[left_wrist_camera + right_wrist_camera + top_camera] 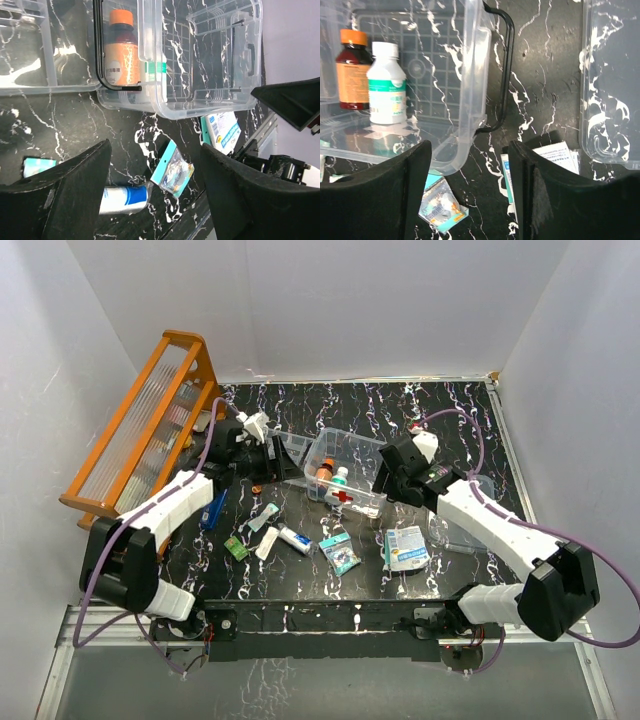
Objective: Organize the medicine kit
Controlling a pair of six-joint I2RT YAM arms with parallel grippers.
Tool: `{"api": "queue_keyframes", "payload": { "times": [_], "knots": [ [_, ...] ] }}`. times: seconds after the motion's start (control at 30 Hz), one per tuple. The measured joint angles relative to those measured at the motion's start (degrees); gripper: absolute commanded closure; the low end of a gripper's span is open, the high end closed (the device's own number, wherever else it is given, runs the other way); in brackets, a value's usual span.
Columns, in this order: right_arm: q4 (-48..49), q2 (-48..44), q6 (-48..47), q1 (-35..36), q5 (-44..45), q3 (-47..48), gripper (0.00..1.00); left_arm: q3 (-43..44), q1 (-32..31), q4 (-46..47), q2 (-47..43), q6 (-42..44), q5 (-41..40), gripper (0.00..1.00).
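Note:
The medicine kit (350, 468) is a clear box with a red cross on its near side, standing open mid-table. A brown bottle with an orange cap (351, 67) and a white bottle (387, 82) lie inside it. Black wire handles (506, 65) hang at its ends. A clear lid (465, 512) lies flat to its right. My left gripper (285, 458) hovers at the box's left end, open with nothing between its fingers (155, 150). At the box's right end my right gripper (388, 478) is also open and holds nothing (469, 150).
Loose items lie in front of the box: a white and blue tube (295, 538), a teal packet (340, 552), a blue and white pack (405, 548) and a small green box (236, 548). A shallow clear tray (25, 50) sits left of the box. An orange wooden rack (150, 430) stands at the far left.

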Motion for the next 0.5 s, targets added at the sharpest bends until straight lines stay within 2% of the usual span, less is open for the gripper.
{"api": "queue_keyframes", "payload": {
  "times": [0.37, 0.5],
  "knots": [
    [5.7, 0.9, -2.1, -2.6, 0.0, -3.5, 0.73, 2.6, -0.6, 4.9, 7.8, -6.5, 4.9, 0.49],
    [8.7, 3.1, -4.0, -4.1, 0.1, -3.3, 0.81, 3.6, -1.1, 6.4, 9.6, -7.6, 5.9, 0.54]
  ]
}}
